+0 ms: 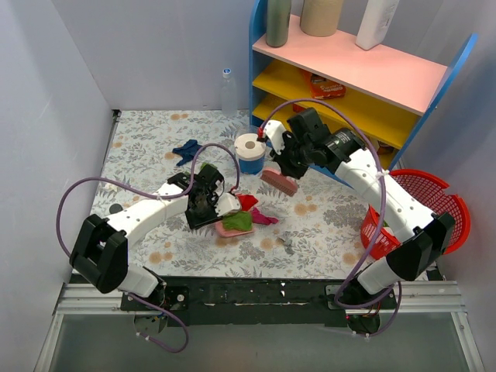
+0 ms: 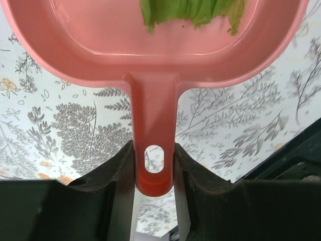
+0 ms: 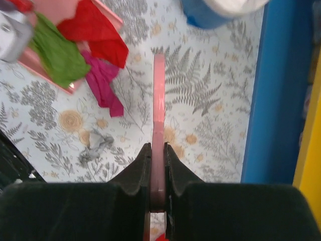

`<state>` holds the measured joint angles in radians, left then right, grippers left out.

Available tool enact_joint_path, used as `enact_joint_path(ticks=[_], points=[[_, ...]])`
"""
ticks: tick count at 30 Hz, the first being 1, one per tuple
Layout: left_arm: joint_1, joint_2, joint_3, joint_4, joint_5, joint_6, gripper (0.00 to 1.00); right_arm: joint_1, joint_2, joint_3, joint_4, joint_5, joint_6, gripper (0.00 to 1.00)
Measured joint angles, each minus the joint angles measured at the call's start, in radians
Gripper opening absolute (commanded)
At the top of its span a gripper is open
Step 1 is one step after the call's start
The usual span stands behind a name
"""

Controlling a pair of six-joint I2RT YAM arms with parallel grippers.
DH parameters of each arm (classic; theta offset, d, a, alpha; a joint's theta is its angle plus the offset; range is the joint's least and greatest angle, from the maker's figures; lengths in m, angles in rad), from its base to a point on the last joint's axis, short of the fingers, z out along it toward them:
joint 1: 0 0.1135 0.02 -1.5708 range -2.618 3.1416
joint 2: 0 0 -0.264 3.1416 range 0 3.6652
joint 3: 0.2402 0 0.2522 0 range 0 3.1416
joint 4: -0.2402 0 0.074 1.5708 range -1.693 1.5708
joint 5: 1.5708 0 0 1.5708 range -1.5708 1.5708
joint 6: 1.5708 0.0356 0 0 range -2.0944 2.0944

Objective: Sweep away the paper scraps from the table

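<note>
Step in hand: sweeping scraps into dustpan (image 2: 150, 75). Left gripper (image 2: 153, 153) clamps the dustpan's handle mid-table (image 1: 310, 232). Green scrap (image 3: 60, 55) lies inside; red scrap (image 3: 95, 32) and magenta scrap (image 3: 103, 83) sit at its lip. Right gripper (image 3: 157, 148) pinches brush (image 3: 158, 100). Whitish scrap (image 3: 95, 145) lies nearer the front edge, dark blue scrap (image 1: 187, 150) toward the far-left corner. Next move: a brush stroke toward the pan.

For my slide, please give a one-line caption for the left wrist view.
The left gripper shut on the pink dustpan handle; a green paper scrap in the pan, leaf-printed table beneath.

No readable text — no labels, brands, numbers, signs
</note>
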<state>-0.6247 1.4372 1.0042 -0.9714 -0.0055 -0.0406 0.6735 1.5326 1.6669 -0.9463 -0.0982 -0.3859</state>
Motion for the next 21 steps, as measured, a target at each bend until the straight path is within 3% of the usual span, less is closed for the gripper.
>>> enact_joint_path(ticks=[7,16,21], points=[[0.0,-0.027,0.0,-0.085,-0.031,0.139,0.0,-0.029,-0.096,-0.206,-0.082,0.032,-0.031,0.01],[0.0,-0.004,0.016,-0.105,-0.025,0.15,0.0,-0.035,-0.327,-0.317,-0.159,-0.171,-0.259,0.01],[-0.004,0.019,0.013,-0.092,-0.018,0.121,0.0,-0.034,-0.379,-0.407,-0.187,-0.295,-0.407,0.01]])
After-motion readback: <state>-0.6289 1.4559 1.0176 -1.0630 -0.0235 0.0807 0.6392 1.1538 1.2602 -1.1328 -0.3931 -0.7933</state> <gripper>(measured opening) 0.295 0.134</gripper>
